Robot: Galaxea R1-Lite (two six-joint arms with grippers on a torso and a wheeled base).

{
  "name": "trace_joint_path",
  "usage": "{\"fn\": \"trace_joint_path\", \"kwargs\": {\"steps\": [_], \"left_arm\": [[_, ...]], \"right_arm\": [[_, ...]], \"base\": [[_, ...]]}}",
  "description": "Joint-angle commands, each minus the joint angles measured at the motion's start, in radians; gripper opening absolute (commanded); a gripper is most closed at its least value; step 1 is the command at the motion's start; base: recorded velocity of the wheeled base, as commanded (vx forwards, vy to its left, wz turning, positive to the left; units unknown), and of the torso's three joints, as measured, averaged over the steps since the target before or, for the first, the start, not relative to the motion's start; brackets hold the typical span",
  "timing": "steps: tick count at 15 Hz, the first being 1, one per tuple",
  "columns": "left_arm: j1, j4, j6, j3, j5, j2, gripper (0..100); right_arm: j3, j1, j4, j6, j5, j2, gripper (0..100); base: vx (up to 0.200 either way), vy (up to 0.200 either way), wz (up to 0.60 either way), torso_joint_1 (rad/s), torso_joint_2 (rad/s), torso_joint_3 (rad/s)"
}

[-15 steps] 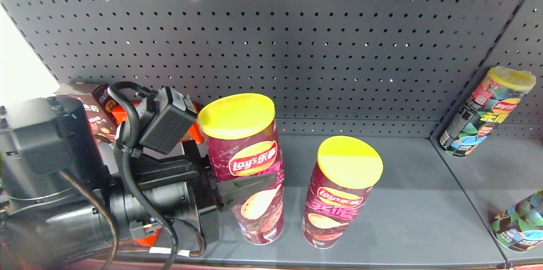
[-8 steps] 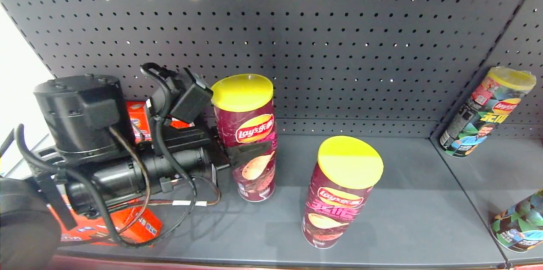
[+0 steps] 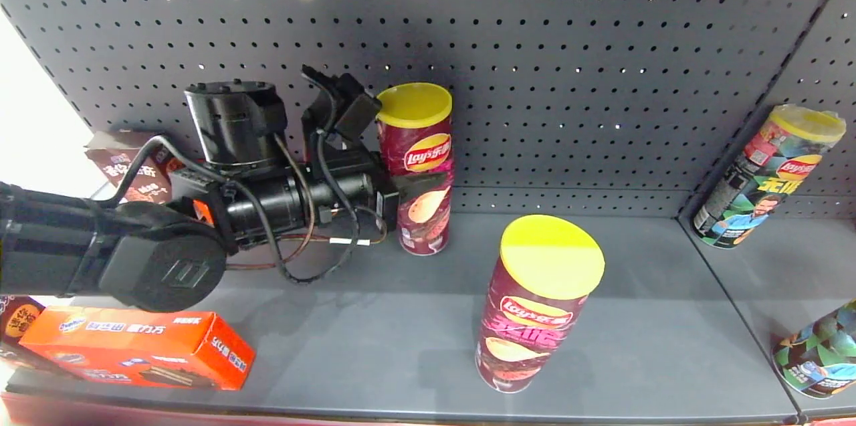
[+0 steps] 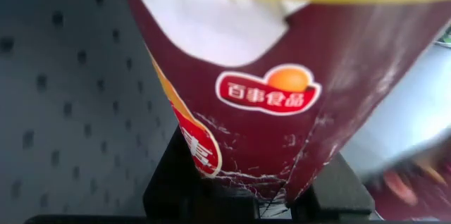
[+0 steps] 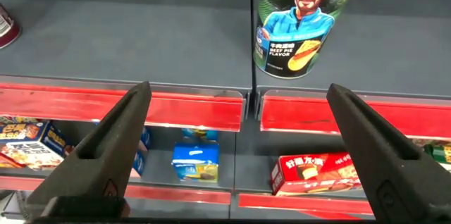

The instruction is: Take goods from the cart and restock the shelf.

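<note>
While the left arm has pushed deeper over the shelf (image 3: pixel 669 319), its gripper (image 3: pixel 423 192) stays clamped on the chip can (image 3: pixel 416 145), which has gone from the near left to the far back, upright by the pegboard wall (image 3: pixel 568 78); its base seems to touch the shelf. An orange box (image 3: pixel 134 349) now lies uncovered near left. A second can (image 3: pixel 538 299) stands nearer, to the right. The right gripper (image 5: pixel 238 90) hangs open before a green can (image 5: pixel 299 20).

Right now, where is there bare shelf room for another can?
Bare shelf between the front chips can and the right divider, and between it and the orange box. Crowded rear left: left gripper holding the rear chips can.
</note>
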Motion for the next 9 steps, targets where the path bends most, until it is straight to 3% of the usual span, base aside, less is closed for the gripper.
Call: {"fn": "trace_joint_path", "kwargs": {"steps": [1,5,9], "left_arm": [[-0.018,0.067,-0.001,-0.145,-0.019,0.101,0],[-0.029,0.097,0.004,-0.239,-0.031,0.186,0],[-0.034,0.094,0.005,-0.269,-0.035,0.239,0]], "right_arm": [[0.0,0.0,0.0,0.0,0.0,0.002,100],[0.0,0.0,0.0,0.0,0.0,0.002,100],[0.0,0.0,0.0,0.0,0.0,0.002,100]], "base": [[0.0,0.0,0.0,0.0,0.0,0.0],[0.0,0.0,0.0,0.0,0.0,0.0],[0.0,0.0,0.0,0.0,0.0,0.0]]}}
